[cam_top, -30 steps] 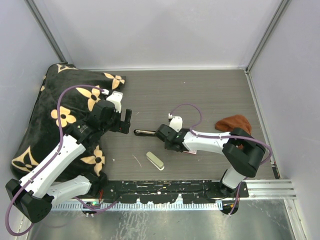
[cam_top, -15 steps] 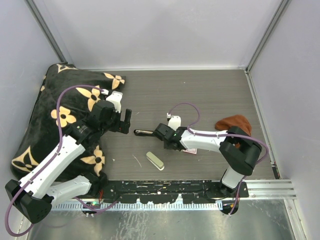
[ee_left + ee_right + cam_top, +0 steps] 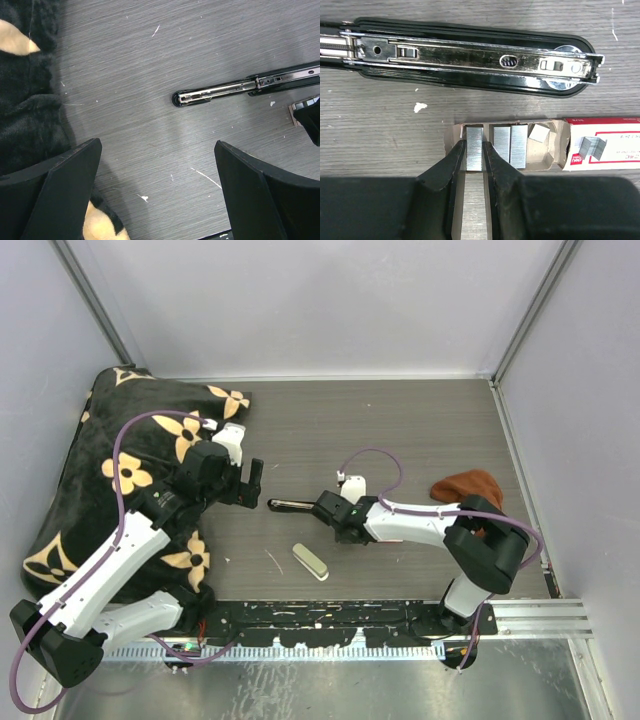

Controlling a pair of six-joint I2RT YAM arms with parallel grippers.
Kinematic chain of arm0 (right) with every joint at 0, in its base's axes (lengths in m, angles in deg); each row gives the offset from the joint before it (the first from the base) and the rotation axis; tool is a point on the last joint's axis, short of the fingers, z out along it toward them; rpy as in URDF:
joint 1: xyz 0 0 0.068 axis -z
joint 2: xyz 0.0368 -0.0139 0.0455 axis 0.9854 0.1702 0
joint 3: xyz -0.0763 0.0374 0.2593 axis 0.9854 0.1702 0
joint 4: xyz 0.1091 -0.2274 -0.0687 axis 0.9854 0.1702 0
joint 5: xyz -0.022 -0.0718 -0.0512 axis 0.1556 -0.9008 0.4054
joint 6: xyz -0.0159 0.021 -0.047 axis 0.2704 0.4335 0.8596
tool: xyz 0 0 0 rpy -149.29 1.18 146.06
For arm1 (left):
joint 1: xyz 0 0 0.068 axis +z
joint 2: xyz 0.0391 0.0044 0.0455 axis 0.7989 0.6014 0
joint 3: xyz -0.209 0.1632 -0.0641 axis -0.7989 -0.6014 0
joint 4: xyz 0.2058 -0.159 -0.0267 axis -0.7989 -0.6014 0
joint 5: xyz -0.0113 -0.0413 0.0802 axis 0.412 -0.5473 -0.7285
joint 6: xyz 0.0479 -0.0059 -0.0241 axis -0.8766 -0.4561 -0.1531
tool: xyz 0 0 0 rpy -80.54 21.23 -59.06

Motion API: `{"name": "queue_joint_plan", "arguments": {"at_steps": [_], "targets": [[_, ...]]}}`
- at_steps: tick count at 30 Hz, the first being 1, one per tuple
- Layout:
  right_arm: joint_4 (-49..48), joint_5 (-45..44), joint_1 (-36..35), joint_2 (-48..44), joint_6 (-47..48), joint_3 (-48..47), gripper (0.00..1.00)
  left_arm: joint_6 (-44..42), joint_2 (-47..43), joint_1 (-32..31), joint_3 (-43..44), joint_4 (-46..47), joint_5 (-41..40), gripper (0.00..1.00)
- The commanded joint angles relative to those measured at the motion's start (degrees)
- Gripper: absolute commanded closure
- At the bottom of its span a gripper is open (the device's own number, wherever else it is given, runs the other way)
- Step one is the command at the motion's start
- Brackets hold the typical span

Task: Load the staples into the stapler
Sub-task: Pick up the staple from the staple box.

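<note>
Silvery-grey staples (image 3: 474, 142) sit pinched between the two black fingers (image 3: 451, 162) of the right gripper (image 3: 474, 157), whose jaws are pressed narrowly against the strip's long sides. The strip's long axis runs along the fingers. Its far end points into the torn-open end of the red-and-white cardboard box (image 3: 602, 150), where more strips (image 3: 510, 145) lie side by side. Just beyond the box lies the stapler (image 3: 470, 55), opened flat with its metal channel facing up. Its long axis runs crosswise to the held strip, apart from it. In the top view the stapler (image 3: 290, 505) stretches left to right on the grey wood-grain table (image 3: 400, 430), between the two arms. The left gripper (image 3: 165, 200) hovers spread wide and empty near the stapler's free end.
</note>
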Motion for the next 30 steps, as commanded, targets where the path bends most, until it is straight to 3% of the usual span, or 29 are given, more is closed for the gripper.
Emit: {"name": "queue_joint_plan", "arguments": {"at_steps": [1,9,17,23,30], "targets": [[1.89,-1.06,-0.09,-2.32,1.74,0.28,0.78,-0.51,-1.41,0.12,0.16,2.64,0.65,0.02],[-0.21,1.0,-0.13,0.09,1.78,-0.41,0.79,-0.45,-1.57,0.15,-0.03,2.63,0.96,0.02],[-0.32,2.25,0.54,-7.42,6.04,-1.57,0.8,1.57,-1.27,0.13,0.37,2.66,2.49,0.02],[-0.27,4.45,2.05,-11.35,8.99,-0.08,0.8,12.35,-1.05,0.13,-1.59,3.89,7.37,0.02],[-2.58,6.67,4.0,-15.01,12.11,4.1,0.8,27.86,2.34,0.03,-15.33,18.44,15.27,0.03]]}}
